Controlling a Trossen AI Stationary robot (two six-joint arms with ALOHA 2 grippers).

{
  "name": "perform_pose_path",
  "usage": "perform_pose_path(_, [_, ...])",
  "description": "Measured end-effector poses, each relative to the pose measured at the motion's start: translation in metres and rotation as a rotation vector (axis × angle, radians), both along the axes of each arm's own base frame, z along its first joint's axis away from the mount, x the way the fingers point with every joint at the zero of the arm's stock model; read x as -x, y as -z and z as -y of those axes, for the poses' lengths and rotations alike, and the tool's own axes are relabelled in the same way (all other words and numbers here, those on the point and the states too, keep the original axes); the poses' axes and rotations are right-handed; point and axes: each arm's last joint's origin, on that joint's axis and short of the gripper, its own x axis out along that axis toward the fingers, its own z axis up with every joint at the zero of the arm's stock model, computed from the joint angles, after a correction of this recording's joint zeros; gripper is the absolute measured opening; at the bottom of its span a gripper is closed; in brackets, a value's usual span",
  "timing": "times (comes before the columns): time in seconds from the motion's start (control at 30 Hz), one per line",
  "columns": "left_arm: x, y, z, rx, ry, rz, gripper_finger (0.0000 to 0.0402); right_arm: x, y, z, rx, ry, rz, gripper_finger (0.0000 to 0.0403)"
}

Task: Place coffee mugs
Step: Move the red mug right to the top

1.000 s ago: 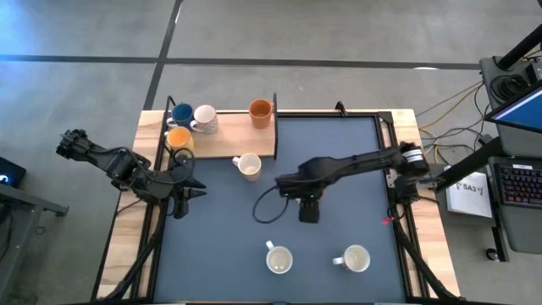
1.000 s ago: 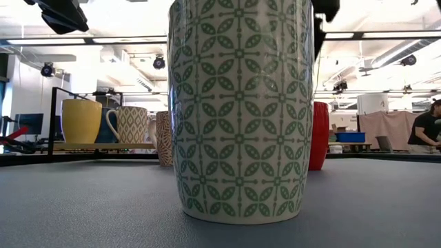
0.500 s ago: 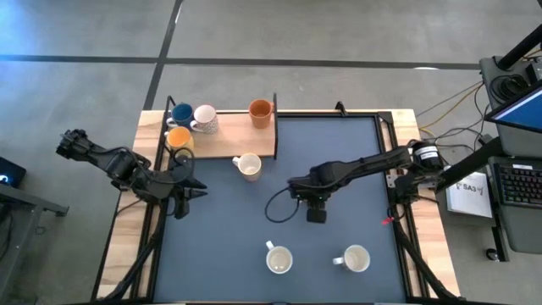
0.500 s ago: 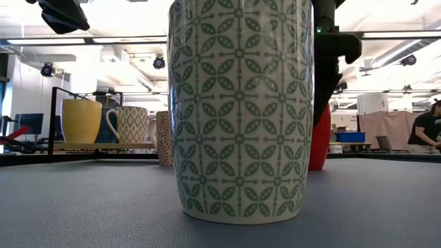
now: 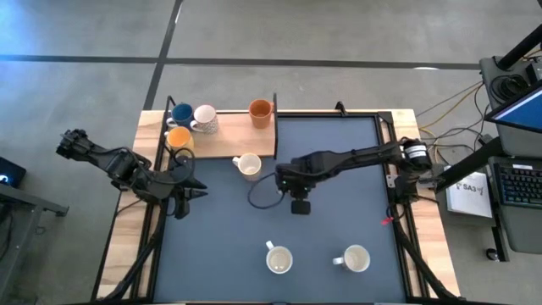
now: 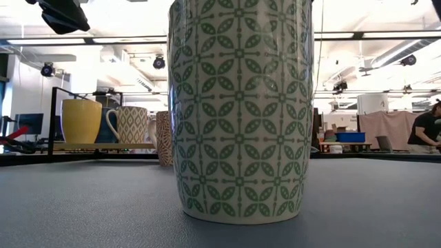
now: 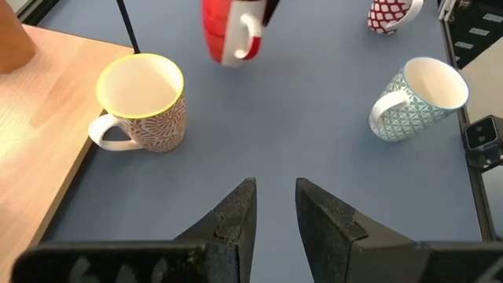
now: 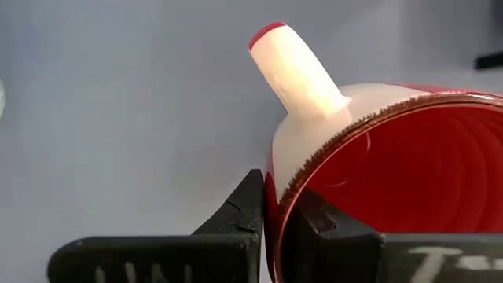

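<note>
Seen from above, the right gripper [image 5: 298, 206] is sitting near the centre of the frame over the blue-grey table mat [image 5: 339, 161]; its own wrist view shows its two dark fingers [image 8: 253, 212] pinching the rim of a red mug [image 8: 377, 157], one finger outside the wall and one inside, with the mug's white handle [image 8: 299, 67] pointing away from the fingers. In the left wrist view the same red mug [image 7: 228, 31] is appearing at the upper middle of the frame, clear of the mat beneath it. The left gripper [image 5: 188, 196] is waiting at the left edge of the mat, left of centre in the overhead frame, its fingers [image 7: 232, 224] standing slightly apart and holding nothing. A cream mug with a brown pattern [image 5: 248, 165] is standing on the mat just beside the lower edge of a wooden board [image 5: 229, 140] in the upper left of the frame. On that board are standing a blue mug [image 5: 181, 114], a white mug [image 5: 204, 118], an orange mug [image 5: 260, 112] and a second, paler orange mug [image 5: 178, 138]. Two further white mugs are standing at the bottom of the overhead frame, one at bottom centre [image 5: 279, 258] and one to its right [image 5: 356, 258], well apart from each other. In the low view a mug with a green leaf pattern [image 6: 240, 110] is filling the middle of the frame.
</note>
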Motion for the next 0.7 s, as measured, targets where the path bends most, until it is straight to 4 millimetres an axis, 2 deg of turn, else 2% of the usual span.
perform_pose_path(0.27, [0.0,0.001,0.0,-0.008,0.001,-0.014,0.0073,-0.027,0.02,0.032,0.01,0.045,-0.03,0.0014])
perform_pose_path(0.57, [-0.001,0.002,0.0,-0.012,0.0,-0.025,0.0073,-0.052,0.022,0.037,0.02,-0.003,-0.05,0.0014])
perform_pose_path(0.7, [-0.001,0.003,0.001,-0.013,-0.001,-0.03,0.0073,-0.057,0.021,0.037,0.021,-0.015,-0.044,0.0035])
